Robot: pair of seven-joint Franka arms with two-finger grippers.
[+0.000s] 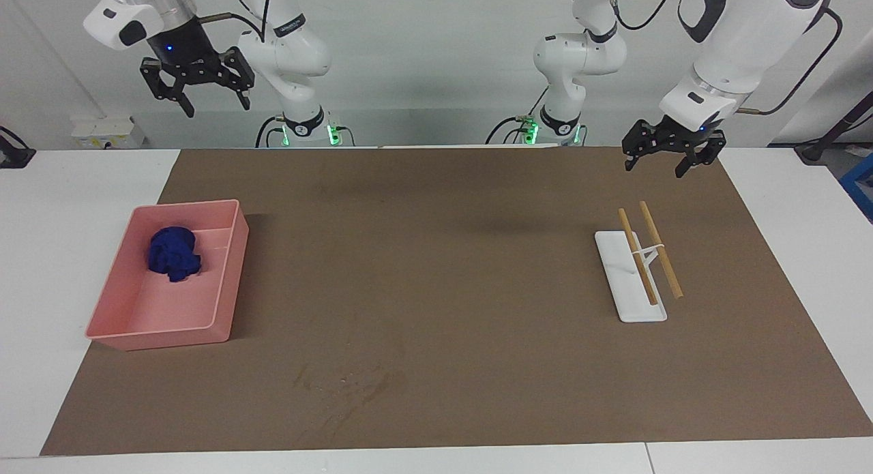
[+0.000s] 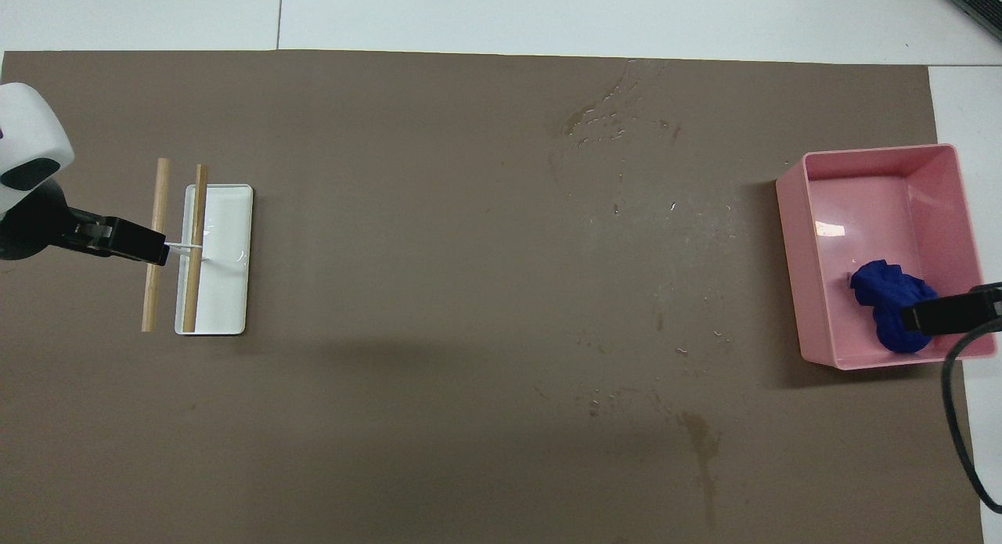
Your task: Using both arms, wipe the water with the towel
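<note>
A: Blue towel [image 1: 174,254] — where is it?
B: Bunched in the pink tray [image 1: 225,283], in the part nearest the robots, at the right arm's end of the mat [image 1: 436,290].
A: And the grippers?
B: Right gripper [image 1: 209,100] hangs high above the tray, jaws apart, empty. Left gripper [image 1: 655,166] hovers open over the mat's edge, near the white rack [image 1: 631,309] with two sticks [image 1: 660,249].

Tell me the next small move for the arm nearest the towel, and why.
Probably lower the right gripper toward the towel in the pink tray. The gripper is open, empty and high up at the tray's end of the table, the towel lies untouched in the tray, and the water patch on the brown mat is unwiped. The left gripper waits, open, near the white stand.
</note>
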